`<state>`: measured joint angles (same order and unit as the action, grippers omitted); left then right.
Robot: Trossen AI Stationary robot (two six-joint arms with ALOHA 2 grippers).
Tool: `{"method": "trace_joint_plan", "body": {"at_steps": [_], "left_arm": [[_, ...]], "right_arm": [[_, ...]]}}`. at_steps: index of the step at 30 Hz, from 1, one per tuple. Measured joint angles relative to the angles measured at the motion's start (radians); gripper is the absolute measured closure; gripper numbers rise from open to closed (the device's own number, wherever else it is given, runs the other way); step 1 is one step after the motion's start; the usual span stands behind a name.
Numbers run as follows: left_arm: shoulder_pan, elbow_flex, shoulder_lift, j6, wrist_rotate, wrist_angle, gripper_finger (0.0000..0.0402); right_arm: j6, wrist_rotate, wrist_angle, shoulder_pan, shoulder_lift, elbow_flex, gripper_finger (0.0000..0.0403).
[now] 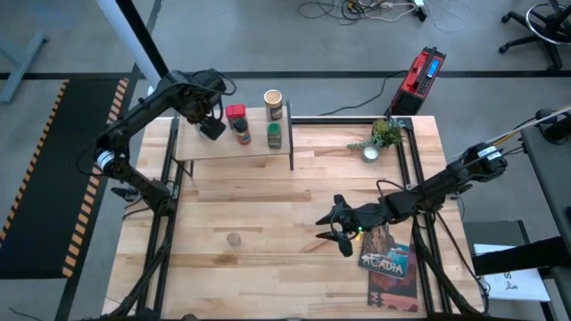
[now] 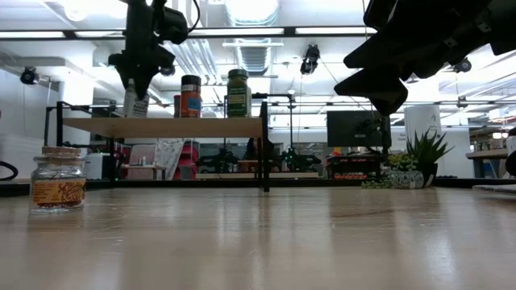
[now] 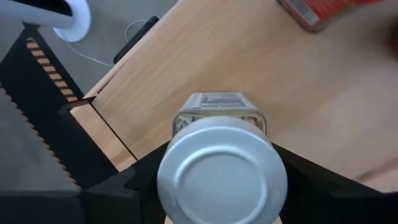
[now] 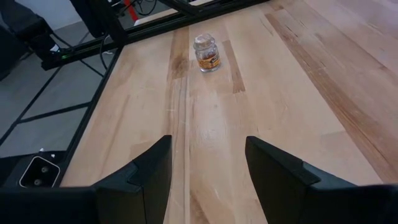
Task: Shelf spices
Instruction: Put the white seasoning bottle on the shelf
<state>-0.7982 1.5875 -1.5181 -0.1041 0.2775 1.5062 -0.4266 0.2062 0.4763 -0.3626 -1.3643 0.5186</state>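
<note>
My left gripper (image 1: 212,126) is over the left end of the shelf (image 1: 205,147), shut on a white-capped clear jar (image 3: 221,168). On the shelf top stand a red square tin (image 1: 235,113), a dark-capped brown jar (image 1: 243,136), a green-lidded jar (image 1: 274,135) and a tan canister (image 1: 273,101). A small cork-topped jar (image 1: 234,239) stands alone on the table's near left. My right gripper (image 1: 337,228) hangs open above the table's middle right, pointing toward that jar (image 4: 206,53), well short of it. My left gripper pinches the white-capped jar at its top, one finger (image 3: 121,186) on each side of the cap's rim (image 3: 166,186). The fingers come from above, pointing down. The jar (image 2: 135,102) stays upright, its base at the shelf top; whether it rests there I cannot tell.
A small plant in a white pot (image 1: 382,138) stands at the table's far right. The "Acadia" book (image 1: 389,261) lies at the near right, beside my right arm. Black shelf legs (image 2: 264,153) stand at its corners. Bare tabletop (image 1: 268,205) lies between shelf and cork-topped jar.
</note>
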Motion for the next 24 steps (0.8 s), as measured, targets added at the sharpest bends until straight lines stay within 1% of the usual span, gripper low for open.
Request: {"method": "trace_joint_plan", "body": {"at_steps": [3,10,18,24], "left_arm": [[0.000,0.000,0.000,0.039,-0.018,0.005,0.0185],[0.000,0.000,0.000,0.147,-0.026,0.005,0.0211],[0.000,0.000,0.000,0.230,-0.033,0.013,0.0196],[0.000,0.000,0.004,0.309,-0.076,0.018,0.0213]], "right_arm": [[0.000,0.000,0.000,0.000,0.000,0.000,0.0222],[-0.002,0.000,0.000,0.000,0.000,0.000,0.0222],[-0.001,0.001,0.000,0.000,0.000,0.000,0.0222],[-0.001,0.001,0.000,0.000,0.000,0.000,0.0222]]}}
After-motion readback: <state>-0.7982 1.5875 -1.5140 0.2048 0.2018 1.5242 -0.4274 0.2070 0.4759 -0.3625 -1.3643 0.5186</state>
